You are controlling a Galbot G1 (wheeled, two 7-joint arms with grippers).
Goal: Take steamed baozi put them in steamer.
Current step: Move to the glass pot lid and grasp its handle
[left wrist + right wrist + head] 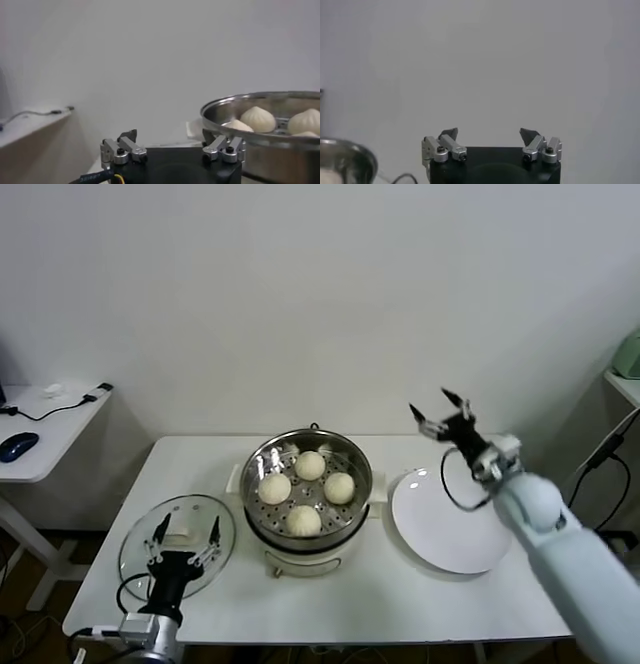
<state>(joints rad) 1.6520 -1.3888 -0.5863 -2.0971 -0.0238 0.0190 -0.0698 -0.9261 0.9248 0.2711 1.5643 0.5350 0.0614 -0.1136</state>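
Nearest the head camera, the left gripper (186,531) hovers with fingers spread and empty over the glass lid (140,549) on the white table (400,604). Beside the lid, the steamer (307,494) holds all four steamed baozi (304,520) on its perforated tray. Right of it lies the white plate (450,529); above its far edge the right gripper (442,410) hangs spread, empty.

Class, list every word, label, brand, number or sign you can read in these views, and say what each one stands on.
None can be read: the steamer, baozi, white plate, glass lid and both grippers show no print.
Too small to read: faint marks on the cable in the left wrist view.
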